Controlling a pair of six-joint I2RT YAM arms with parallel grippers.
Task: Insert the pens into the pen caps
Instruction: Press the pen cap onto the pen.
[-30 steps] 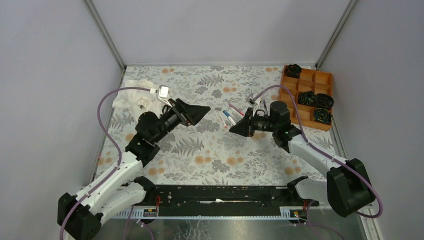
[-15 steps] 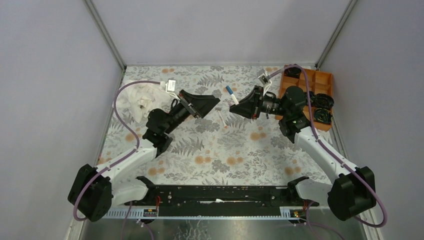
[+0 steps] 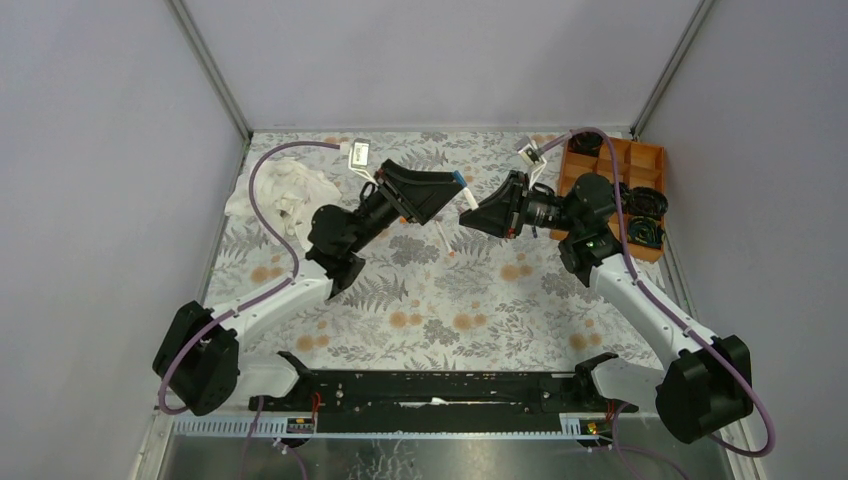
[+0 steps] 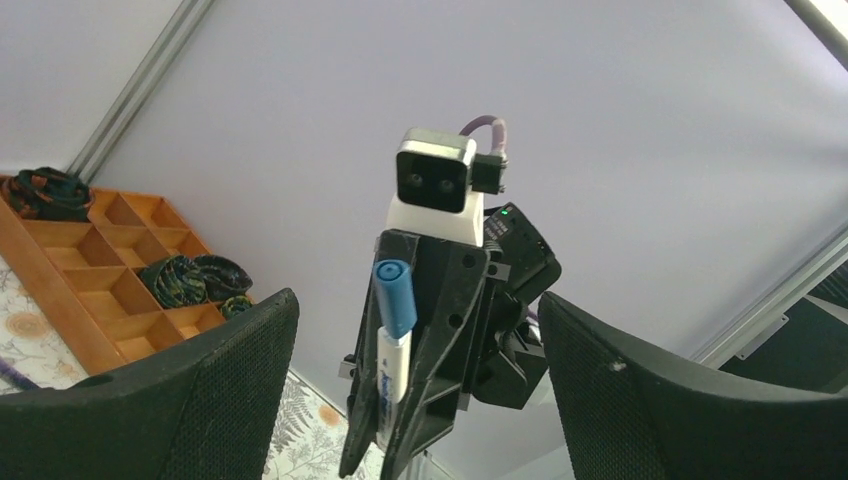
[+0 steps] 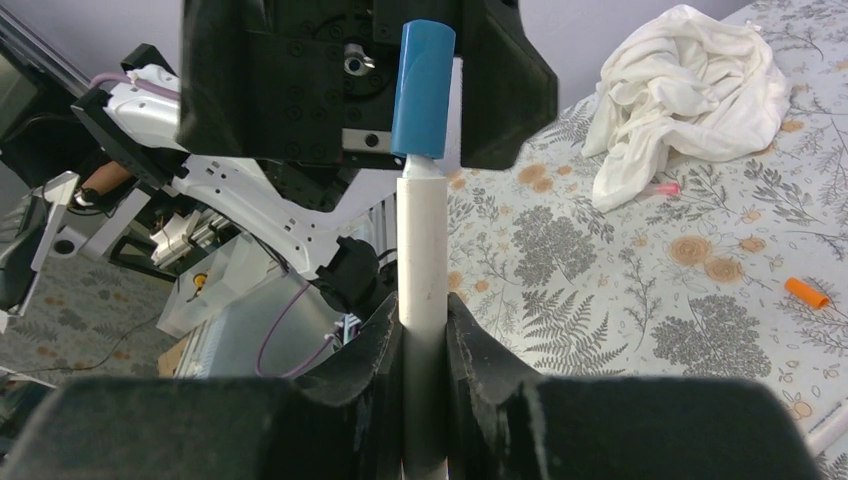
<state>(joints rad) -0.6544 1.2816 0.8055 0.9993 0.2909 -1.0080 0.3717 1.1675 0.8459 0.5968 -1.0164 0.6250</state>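
My right gripper is shut on a white pen and holds it up above the table, tip toward the left arm. A blue pen cap sits on the pen's free end. My left gripper is open, its two wide fingers standing on either side of the capped end without touching it. From above, the blue cap shows between the two grippers, at the left gripper's fingertips. Another white pen lies on the table below. An orange cap lies on the cloth-covered table.
A crumpled white cloth lies at the back left, with a small pinkish piece next to it. An orange compartment tray with black coiled items stands at the back right, behind the right arm.
The right gripper lifted the capped pen higher. The left arm rose and moved right until its open fingers flank the cap.
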